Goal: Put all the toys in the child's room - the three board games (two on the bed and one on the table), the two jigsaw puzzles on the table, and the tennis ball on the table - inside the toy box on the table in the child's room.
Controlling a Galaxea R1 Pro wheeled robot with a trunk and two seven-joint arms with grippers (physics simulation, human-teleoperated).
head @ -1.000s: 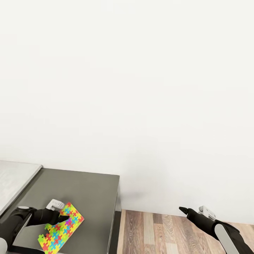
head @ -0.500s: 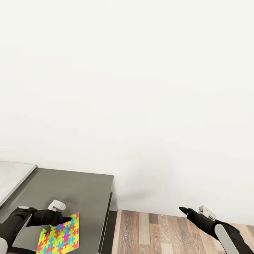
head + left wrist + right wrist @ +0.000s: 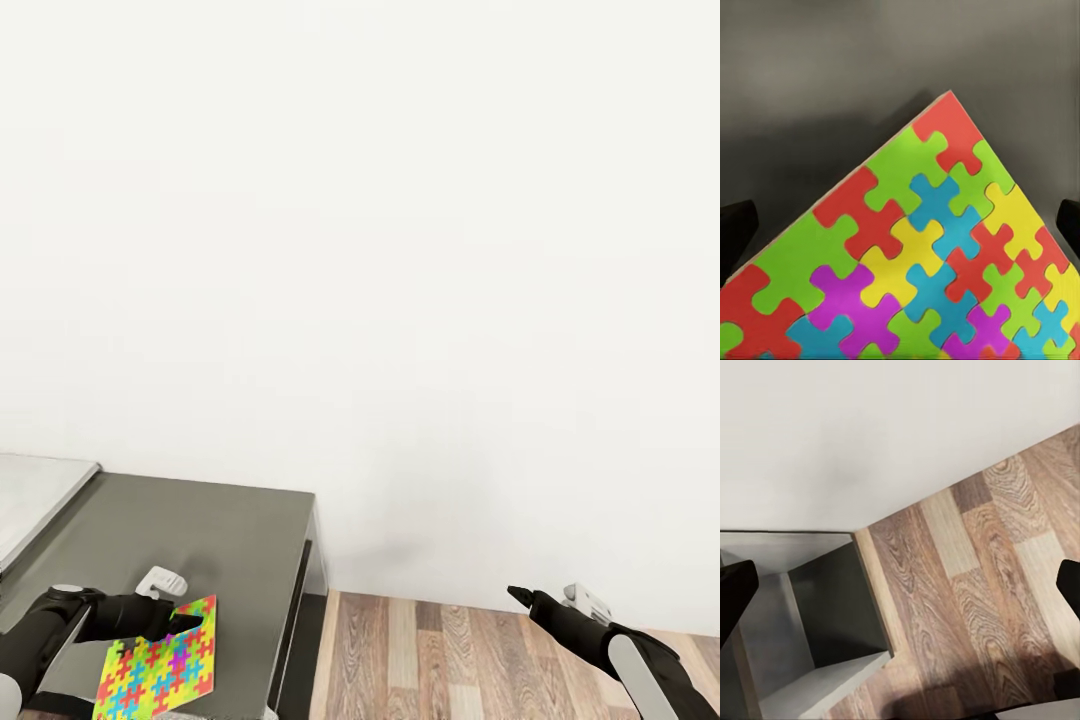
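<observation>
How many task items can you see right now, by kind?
Jigsaw puzzles: 1, at the left gripper, on the table
Board games: 0
Tennis balls: 0
Toy boxes: 0
Total: 1

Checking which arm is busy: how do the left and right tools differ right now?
The left tool is open above the jigsaw puzzle on the dark cabinet top; the right tool carries nothing. The left is over furniture; the right hangs over the wood floor. Both are dark and point inward.
</observation>
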